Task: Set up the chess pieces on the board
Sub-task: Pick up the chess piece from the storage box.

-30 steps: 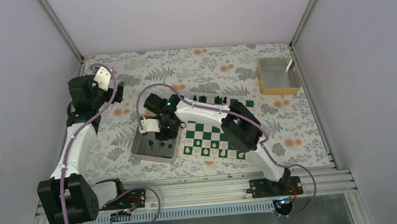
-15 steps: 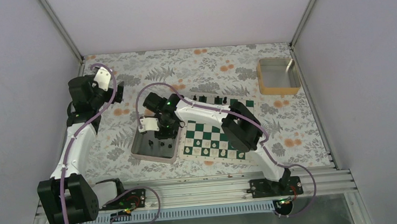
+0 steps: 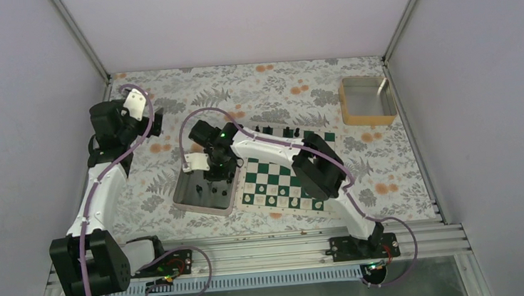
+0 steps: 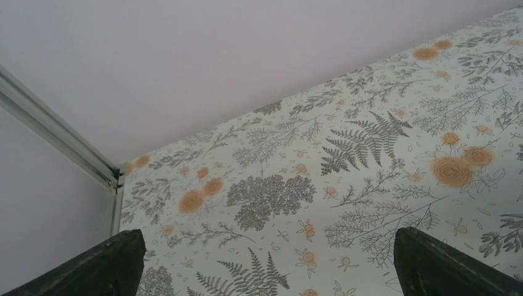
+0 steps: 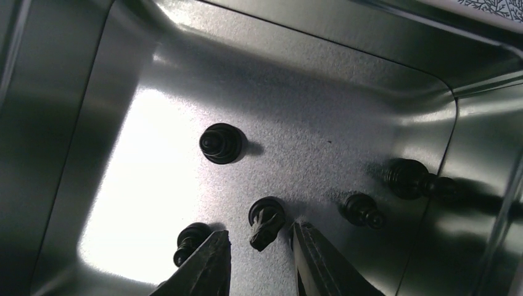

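The right gripper (image 5: 260, 237) hangs low inside the shiny metal tray (image 5: 74, 123). Its two fingers (image 5: 206, 265) are a little way apart, with one black chess piece (image 5: 266, 221) between them. They are not squeezing it, so the gripper holds nothing. In the wrist view this piece looks long from top to bottom, round end away from the fingers. I cannot tell if it stands or lies. Four other black pieces (image 5: 221, 143) sit near it in the tray. One by the wall (image 5: 412, 179) seems to lie sideways, thin end pointing right. The board (image 3: 275, 170) lies just beside the tray, with more black pieces on its far row (image 3: 266, 130). The left gripper (image 4: 266, 246) is wide open over the flowery cloth (image 4: 345, 154), well apart from the board, holding nothing
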Robot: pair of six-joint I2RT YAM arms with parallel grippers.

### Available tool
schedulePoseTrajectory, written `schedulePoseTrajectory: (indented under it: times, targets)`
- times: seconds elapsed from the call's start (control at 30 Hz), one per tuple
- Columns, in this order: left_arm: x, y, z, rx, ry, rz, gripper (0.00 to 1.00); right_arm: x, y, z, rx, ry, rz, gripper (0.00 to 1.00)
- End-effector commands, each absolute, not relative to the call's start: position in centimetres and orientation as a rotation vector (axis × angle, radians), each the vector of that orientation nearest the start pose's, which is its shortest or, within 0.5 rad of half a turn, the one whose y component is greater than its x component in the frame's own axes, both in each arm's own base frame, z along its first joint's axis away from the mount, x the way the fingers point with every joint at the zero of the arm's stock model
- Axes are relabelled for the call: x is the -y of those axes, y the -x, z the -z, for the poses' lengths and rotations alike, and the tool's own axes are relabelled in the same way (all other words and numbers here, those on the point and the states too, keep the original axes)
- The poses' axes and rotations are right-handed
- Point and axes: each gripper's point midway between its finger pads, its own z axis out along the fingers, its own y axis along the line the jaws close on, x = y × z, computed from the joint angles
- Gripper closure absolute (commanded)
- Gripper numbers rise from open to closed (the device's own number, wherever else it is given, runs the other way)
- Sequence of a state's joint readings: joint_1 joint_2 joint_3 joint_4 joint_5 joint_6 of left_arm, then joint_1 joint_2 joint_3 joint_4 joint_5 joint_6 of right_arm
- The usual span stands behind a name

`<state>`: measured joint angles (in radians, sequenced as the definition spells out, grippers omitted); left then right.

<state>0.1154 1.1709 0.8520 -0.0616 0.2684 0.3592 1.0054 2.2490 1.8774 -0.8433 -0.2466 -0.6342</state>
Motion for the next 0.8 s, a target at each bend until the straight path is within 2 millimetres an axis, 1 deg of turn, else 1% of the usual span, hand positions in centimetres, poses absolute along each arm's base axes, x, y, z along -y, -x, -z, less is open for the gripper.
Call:
schedulePoseTrajectory:
  times: [0.0, 0.23, 0.63, 0.7, 0.77]
  targets:
    - [0.3, -39.0, -25.2, -1.868, -0.435, -0.048, 0.00, -46.7, -25.5, -5.8, -1.872, 2.063, -0.418, 0.71]
    - [0.1, -39.1, -25.3, -1.870, -0.425, -0.058, 0.00, -46.7, -25.3, -5.5, -1.880, 2.076, -0.431, 0.71]
    - [0.2, -39.0, -25.3, -1.866, -0.430, -0.052, 0.00, -46.7, -25.5, -4.3, -1.906, 2.089, -0.419, 0.73]
    - [0.3, -39.0, -25.3, -1.867, -0.430, -0.050, 0.00, -46.7, -25.5, -4.1, -1.911, 2.088, -0.414, 0.75]
    - [0.3, -39.1, -25.2, -1.870, -0.430, -0.050, 0.00, -46.7, -25.6, -4.1, -1.912, 2.088, -0.411, 0.79]
